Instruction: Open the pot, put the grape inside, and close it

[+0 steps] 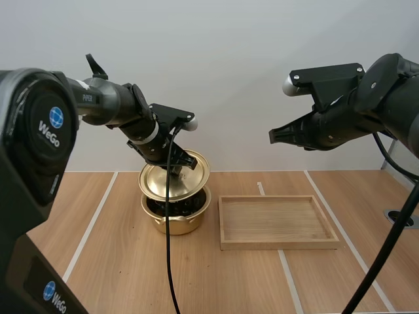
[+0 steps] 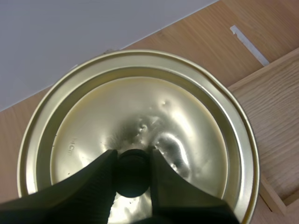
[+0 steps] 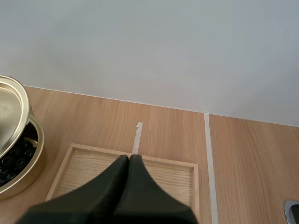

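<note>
Lid of round golden metal tilts over the golden metal pot, black knob pinched by our left gripper; our right gripper is closed, empty.

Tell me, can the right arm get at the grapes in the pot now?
Probably not. The left gripper holds the lid tilted just over the pot, covering most of it; only a gap toward the tray leaves the grapes open. The right gripper hangs shut above the tray.
</note>
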{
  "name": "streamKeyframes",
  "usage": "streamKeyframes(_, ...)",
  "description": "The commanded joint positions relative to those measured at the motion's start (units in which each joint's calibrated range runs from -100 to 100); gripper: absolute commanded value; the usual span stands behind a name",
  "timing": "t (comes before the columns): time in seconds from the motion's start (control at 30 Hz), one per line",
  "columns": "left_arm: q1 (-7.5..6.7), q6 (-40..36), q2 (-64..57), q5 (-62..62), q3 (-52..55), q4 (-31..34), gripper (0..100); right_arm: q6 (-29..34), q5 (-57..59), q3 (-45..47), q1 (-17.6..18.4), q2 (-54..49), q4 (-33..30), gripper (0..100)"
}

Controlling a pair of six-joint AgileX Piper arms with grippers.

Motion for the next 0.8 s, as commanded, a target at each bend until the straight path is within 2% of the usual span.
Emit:
streamKeyframes(0.0,-0.22,-0.02,1.07,-2.85,0.05,-0.77,0,-0.24,-1.23,0.03,-0.23,-0.68,0.43,0)
streamKeyframes(0.3,-0.22,-0.12,3.20,0.12,0.54,-0.88,0,-0.35,-1.23,0.03,-0.23,-0.68,0.43,0)
streamKeyframes(0.77,-0.22,0.34,3.20,-1.77,4.12,-1.01,0,-0.34,-1.63,0.03,-0.23,-0.68,0.57,0)
